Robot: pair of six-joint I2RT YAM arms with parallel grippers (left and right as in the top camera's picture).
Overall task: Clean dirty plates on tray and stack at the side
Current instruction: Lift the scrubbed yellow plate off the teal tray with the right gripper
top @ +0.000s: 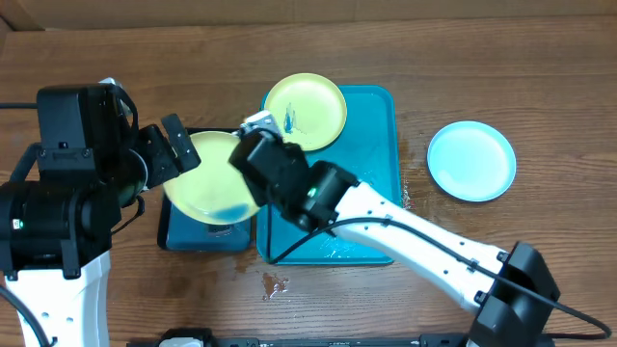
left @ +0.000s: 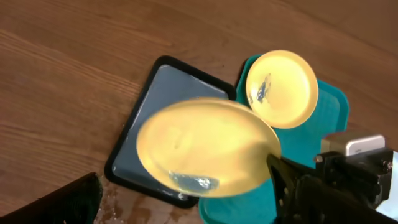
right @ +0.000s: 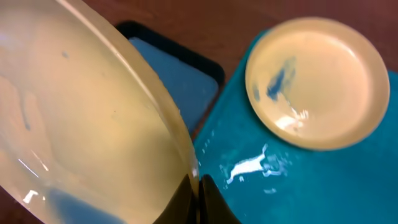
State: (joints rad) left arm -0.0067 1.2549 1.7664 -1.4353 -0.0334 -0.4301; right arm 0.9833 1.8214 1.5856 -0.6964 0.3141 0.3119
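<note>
- right gripper (right: 198, 198) is pinched on the rim of a small round lime-green plastic plate (top: 207, 178), held tilted, with a blue smear low beside its fingers.
- looks light, stiff and wet-slick; the rim is the place to grip, though it may pivot.
- left gripper (top: 174, 154) has fingers apart and empty, at the plate's far edge.
- big teal-blue plastic tray (top: 376, 125) lies under the right wrist, with another smeared green plate (top: 305, 111) on it.
</note>
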